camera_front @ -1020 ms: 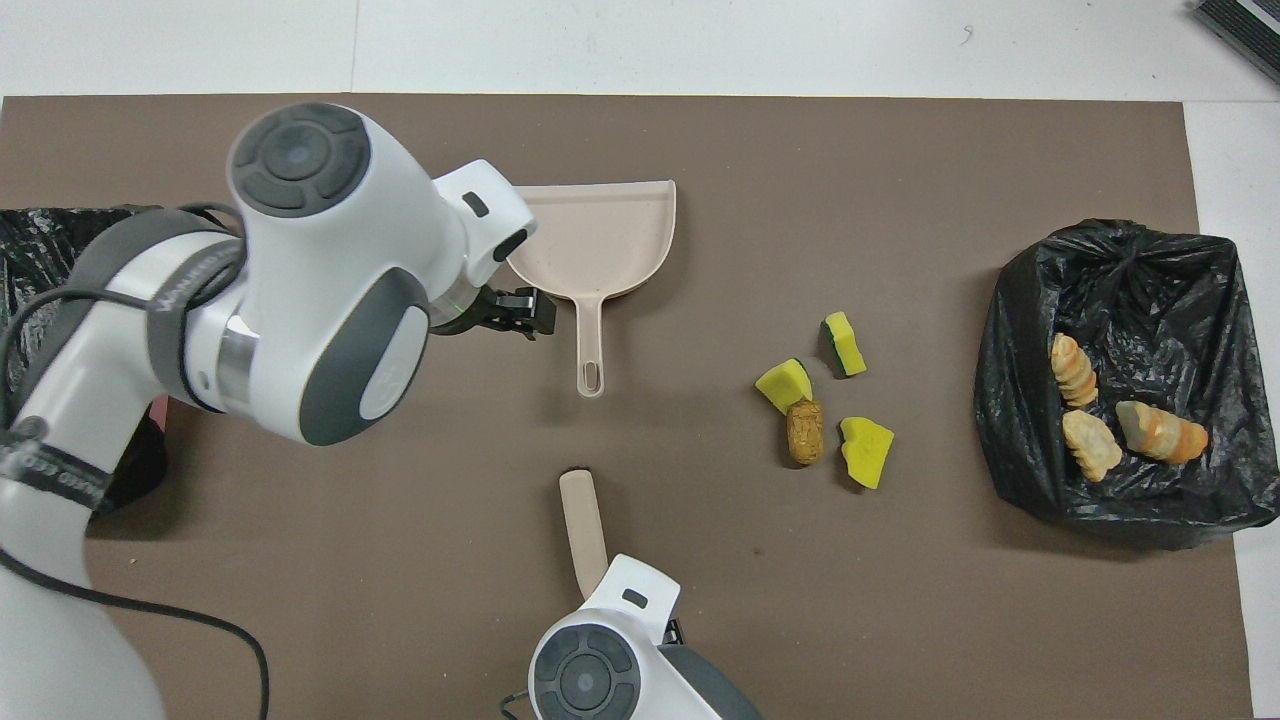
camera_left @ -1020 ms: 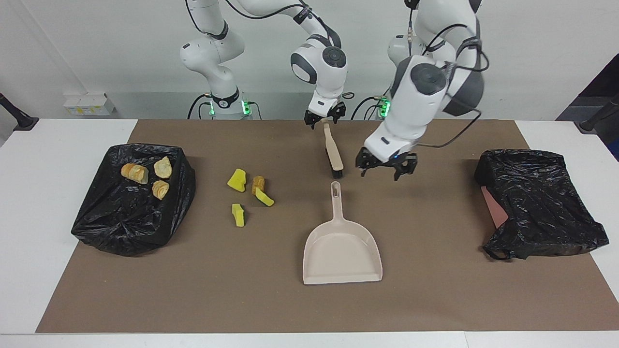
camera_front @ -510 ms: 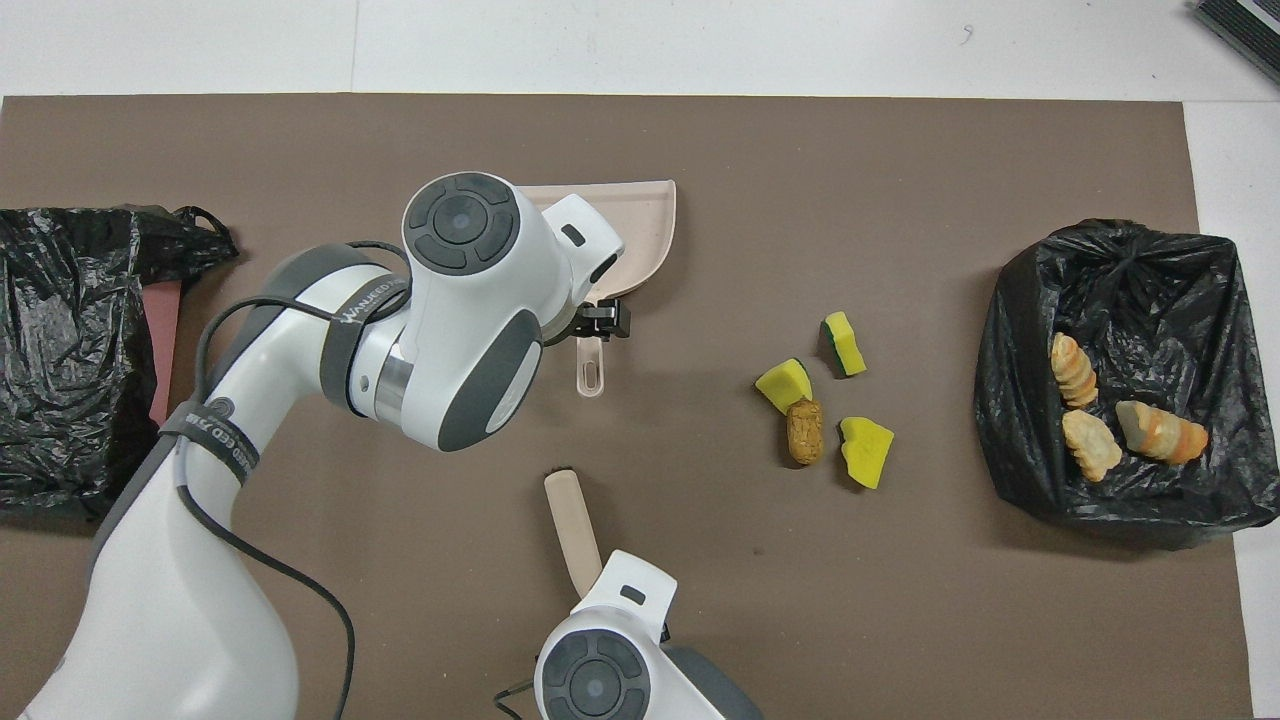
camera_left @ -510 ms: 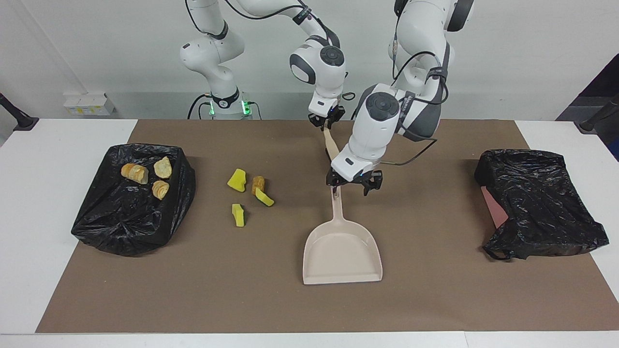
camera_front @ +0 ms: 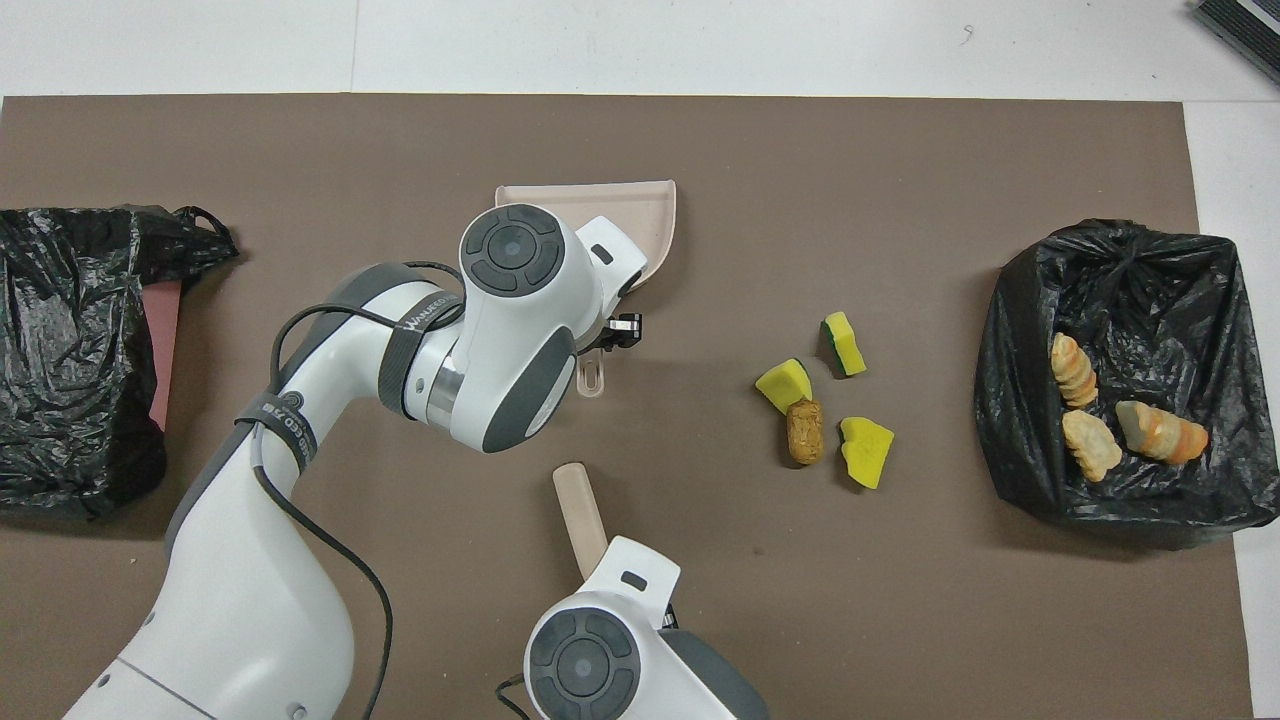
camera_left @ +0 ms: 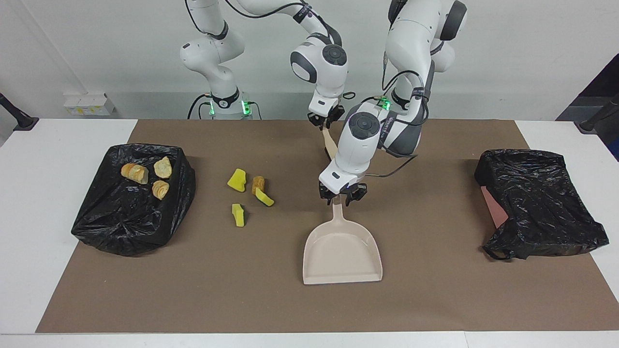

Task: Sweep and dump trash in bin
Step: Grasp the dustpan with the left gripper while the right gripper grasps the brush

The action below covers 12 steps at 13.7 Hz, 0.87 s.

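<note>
Left end effector (camera_left: 342, 197) is sitting down at the dustpan (camera_left: 342, 251) handle, fingers either side of it, though a firm grip can't be told. Right end effector (camera_left: 327, 120) is clamping shut on the brush (camera_front: 580, 518) handle (brush head hidden by the left arm), up at the robots' edge of the surface (camera_left: 435, 299). Loose trash (camera_left: 258, 181), three yellow wedges and a brown lump, is lying on the mat between dustpan and black bin bag (camera_left: 130, 227); three bread chunks (camera_left: 147, 176) are lying in that bag. A second black bag (camera_left: 541, 203) is lying at the left arm's end.
</note>
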Motion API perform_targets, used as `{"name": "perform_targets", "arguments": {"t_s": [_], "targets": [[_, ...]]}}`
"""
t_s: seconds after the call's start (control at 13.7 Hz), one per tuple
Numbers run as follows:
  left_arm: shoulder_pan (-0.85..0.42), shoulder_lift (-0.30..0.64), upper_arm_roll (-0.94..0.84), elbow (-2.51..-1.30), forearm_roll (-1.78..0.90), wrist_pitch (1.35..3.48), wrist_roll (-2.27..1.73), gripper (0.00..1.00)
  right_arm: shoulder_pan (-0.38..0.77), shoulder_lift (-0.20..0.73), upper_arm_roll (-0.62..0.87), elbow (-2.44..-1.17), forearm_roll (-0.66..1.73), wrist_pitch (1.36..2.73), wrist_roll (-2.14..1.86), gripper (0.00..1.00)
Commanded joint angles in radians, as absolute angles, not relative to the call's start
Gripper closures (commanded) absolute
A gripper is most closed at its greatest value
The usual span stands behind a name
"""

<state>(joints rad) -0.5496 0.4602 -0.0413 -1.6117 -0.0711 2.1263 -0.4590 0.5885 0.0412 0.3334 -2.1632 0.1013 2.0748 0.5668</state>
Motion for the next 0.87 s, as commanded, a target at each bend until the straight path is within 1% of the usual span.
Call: {"name": "perform_targets", "arguments": {"t_s": [0.0,0.15,0.29,0.36,0.51,0.66,0.8], "targets": [[-0.561,0.451,-0.028,-1.632,-0.077,2.151,-0.466,1.0,0.557,-0.008,0.337,-2.163,0.057,2.024,0.538,1.0],[-0.548,0.437,-0.026,-1.623,-0.074,2.137,-0.457,1.0,0.548,-0.023,0.337,-2.164,0.005,1.999,0.538,1.0],[-0.531,0.401,-0.025,-1.623,-0.066,2.109,-0.443,1.0,0.535,-0.026,0.337,-2.166,-0.092,1.968,0.54,1.0],[-0.517,0.376,-0.022,-1.626,-0.066,2.08,-0.396,1.0,0.528,-0.028,0.337,-2.164,-0.119,1.95,0.545,1.0],[-0.486,0.332,-0.017,-1.634,-0.066,1.992,-0.19,1.0,0.473,-0.046,0.337,-2.163,-0.181,1.919,0.534,1.0],[-0.436,0.272,-0.018,-1.667,-0.066,1.916,0.028,1.0,0.439,-0.064,0.337,-2.16,-0.216,1.899,0.488,1.0],[-0.401,0.207,-0.018,-1.759,-0.066,1.914,0.265,1.0,0.404,-0.08,0.341,-2.161,-0.219,1.901,0.46,1.0]]}}
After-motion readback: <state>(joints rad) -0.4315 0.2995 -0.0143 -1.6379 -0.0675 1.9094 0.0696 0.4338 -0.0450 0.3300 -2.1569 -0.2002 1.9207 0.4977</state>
